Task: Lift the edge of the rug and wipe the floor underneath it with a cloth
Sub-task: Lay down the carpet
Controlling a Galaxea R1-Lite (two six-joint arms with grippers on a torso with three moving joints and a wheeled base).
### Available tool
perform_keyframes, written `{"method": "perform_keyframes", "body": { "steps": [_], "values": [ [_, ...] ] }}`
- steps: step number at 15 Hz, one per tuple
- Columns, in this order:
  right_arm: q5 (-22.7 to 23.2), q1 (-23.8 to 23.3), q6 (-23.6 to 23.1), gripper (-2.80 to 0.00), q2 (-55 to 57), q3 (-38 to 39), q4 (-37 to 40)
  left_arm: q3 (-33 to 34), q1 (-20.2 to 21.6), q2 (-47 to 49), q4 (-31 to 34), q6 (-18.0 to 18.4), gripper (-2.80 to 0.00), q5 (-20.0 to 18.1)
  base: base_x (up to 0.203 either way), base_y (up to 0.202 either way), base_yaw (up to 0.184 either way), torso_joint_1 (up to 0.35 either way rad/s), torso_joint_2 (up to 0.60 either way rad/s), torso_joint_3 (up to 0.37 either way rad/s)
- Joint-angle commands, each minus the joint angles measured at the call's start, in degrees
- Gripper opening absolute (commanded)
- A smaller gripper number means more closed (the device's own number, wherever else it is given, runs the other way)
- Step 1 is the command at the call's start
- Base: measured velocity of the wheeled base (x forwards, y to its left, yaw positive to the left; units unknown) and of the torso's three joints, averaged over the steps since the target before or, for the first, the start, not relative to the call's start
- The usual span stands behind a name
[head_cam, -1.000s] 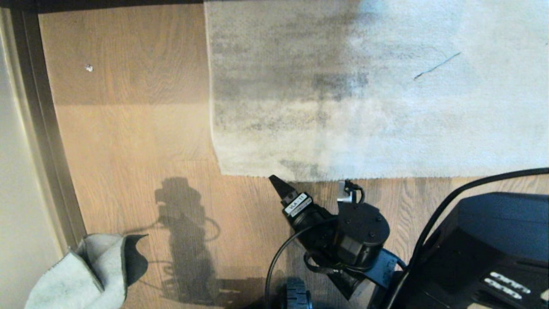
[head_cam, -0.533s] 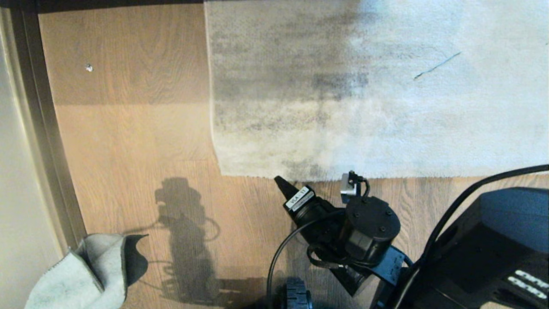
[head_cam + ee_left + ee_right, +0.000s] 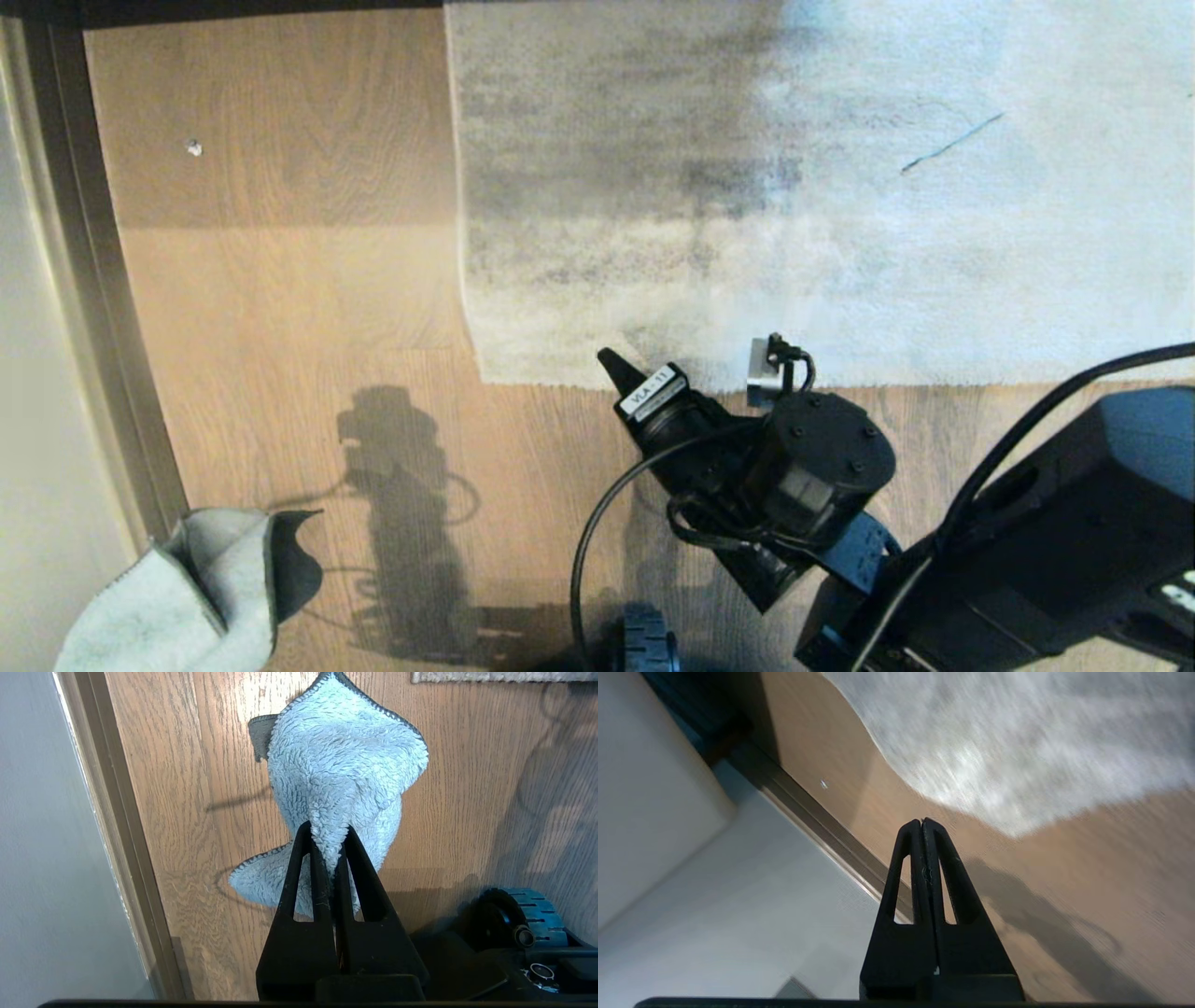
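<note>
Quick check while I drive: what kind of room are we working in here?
Probably a lived-in room of a home: light brown wood-grain plank floor, a large pale grey mottled short-pile rug lying on it, and a dark brown skirting strip along a pale wall.

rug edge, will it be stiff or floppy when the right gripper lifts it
Probably floppy: the rug edge lies thin and flat on the floor. Likely awkward to pinch, since no lip shows. The right gripper is shut and empty beside it.
</note>
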Motion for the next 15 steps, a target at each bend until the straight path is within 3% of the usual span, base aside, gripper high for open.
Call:
{"method": "perform_keyframes", "body": {
  "steps": [1,8,15],
  "values": [
    [-0.2,-0.7,-0.9,-2.80,0.2,-2.1,-2.8,0.0,0.0,0.0,0.0,0.0,-2.80,0.0,0.000,0.000,0.000,0.000,0.00,0.000],
    [-0.3,-6.3,-1.2,-2.80,5.8,-4.1,-2.8,0.0,0.0,0.0,0.0,0.0,-2.80,0.0,0.000,0.000,0.000,0.000,0.00,0.000],
    [-0.4,-8.2,-1.4,-2.80,15.9,-14.6,-2.8,0.0,0.0,0.0,0.0,0.0,-2.80,0.0,0.000,0.000,0.000,0.000,0.00,0.000]
  ]
}}
